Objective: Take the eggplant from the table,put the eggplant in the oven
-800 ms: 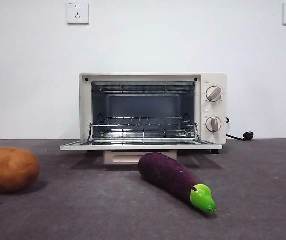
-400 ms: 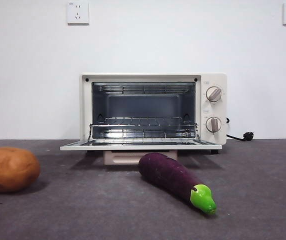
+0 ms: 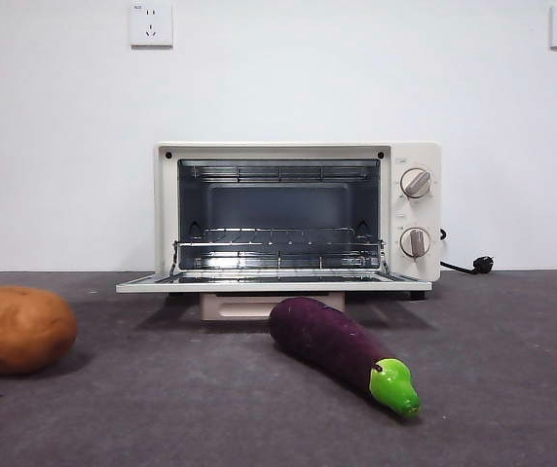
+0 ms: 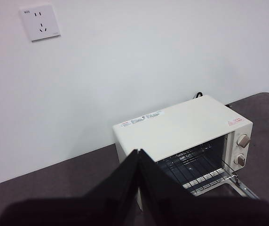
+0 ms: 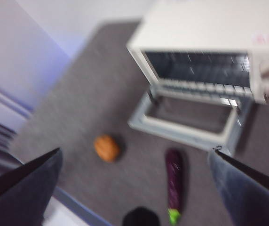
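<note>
I see nothing done yet: the eggplant (image 3: 342,353) lies on the table (image 3: 512,389), at five o'clock from the oven (image 3: 298,216), whose door is down. My right gripper (image 5: 134,188) hovers high, jaws spread; my left gripper (image 4: 138,188) waits, clenched, empty.

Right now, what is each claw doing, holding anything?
Left claw: shut, holding nothing, up high, well back from the oven.
Right claw: open, empty, high above the eggplant.
</note>
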Controlling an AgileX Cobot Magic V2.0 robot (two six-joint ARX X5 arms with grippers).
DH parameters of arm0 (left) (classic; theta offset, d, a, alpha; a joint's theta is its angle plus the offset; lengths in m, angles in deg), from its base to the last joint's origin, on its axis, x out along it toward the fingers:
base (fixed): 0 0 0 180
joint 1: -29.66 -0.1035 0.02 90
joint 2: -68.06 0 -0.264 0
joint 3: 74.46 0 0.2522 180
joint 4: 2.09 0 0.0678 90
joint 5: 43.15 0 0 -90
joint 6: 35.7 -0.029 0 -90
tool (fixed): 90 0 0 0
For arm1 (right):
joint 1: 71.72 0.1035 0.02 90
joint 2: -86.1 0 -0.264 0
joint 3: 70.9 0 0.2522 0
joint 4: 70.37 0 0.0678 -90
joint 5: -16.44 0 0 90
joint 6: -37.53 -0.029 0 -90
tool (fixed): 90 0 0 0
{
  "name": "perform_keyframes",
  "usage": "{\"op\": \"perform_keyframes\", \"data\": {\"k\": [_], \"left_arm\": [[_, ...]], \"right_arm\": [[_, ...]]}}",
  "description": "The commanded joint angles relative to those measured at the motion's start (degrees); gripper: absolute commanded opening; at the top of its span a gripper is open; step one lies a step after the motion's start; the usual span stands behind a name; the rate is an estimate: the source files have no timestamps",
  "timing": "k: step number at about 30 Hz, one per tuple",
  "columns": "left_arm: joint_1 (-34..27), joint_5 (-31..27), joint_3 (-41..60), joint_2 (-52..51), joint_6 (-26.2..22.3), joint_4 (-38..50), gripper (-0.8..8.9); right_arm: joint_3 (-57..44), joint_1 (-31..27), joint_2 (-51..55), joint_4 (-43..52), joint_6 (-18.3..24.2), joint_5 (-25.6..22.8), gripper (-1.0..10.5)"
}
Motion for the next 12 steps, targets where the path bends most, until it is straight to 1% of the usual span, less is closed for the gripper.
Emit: {"op": "perform_keyframes", "data": {"k": [1, 5, 8, 10, 12], "left_arm": [[-0.2, -0.2, 0.2, -0.2, -0.4, 0.2, -0.06], [-0.2, -0.2, 0.2, -0.1, -0.7, 0.2, -0.06], [-0.2, -0.2, 0.2, -0.1, -1.6, 0.1, -0.06], [-0.2, -0.2, 0.2, -0.1, -1.7, 0.0, -0.06], [-0.2, -0.2, 0.2, -0.1, -1.7, -0.3, -0.06]], "right_arm": [[0.2, 4.2, -3.2, -1.3, 2.6, -3.4, 5.6], [0.2, 11.1, -9.2, -3.7, 3.8, -8.6, 5.6], [0.1, 15.5, -14.3, -5.7, 4.6, -14.4, 5.6], [-0.5, 17.3, -16.8, -5.7, 4.6, -17.5, 5.6], [-1.2, 18.7, -19.3, -5.7, 4.6, -19.0, 5.6]]}}
